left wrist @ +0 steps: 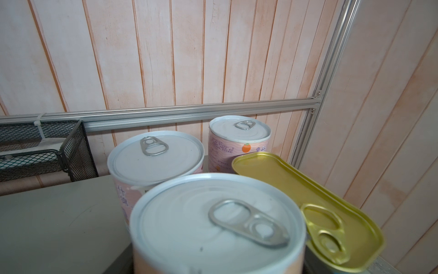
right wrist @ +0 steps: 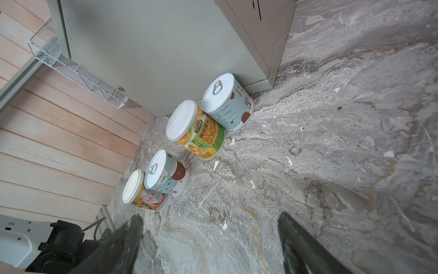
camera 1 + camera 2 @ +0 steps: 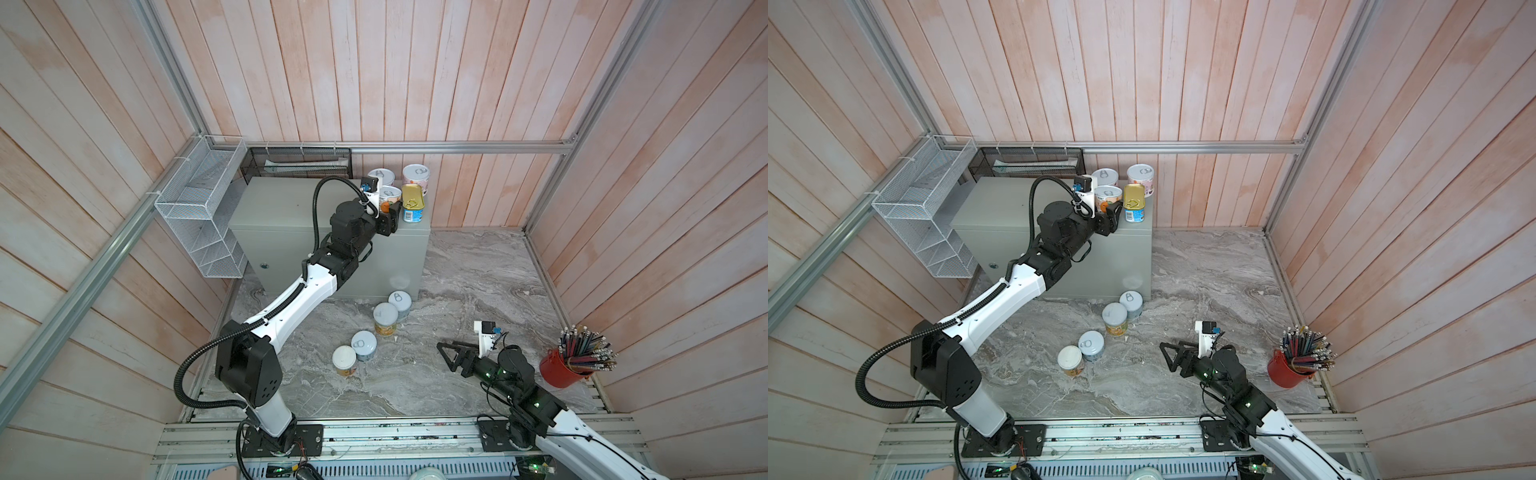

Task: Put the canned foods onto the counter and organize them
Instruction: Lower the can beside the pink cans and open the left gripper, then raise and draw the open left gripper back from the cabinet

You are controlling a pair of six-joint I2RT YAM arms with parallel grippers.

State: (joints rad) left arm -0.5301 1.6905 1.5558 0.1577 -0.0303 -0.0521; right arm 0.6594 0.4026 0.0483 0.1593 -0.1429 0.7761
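- left gripper against pull-tab can on counter, beside gold-topped tin; jaws hidden, cannot tell grip
- step: probably seating this can; right gripper spread, empty
- next: fetch four cans off marble surface

The light is soft, even and bright, coming from overhead; the loose cans cast only faint shadows on the marble. The counter front carries a pale reflection. In both top views the wall planks splay outward at the edges. Up close, the nearest can looks soft, and the right gripper fingers are blurred.
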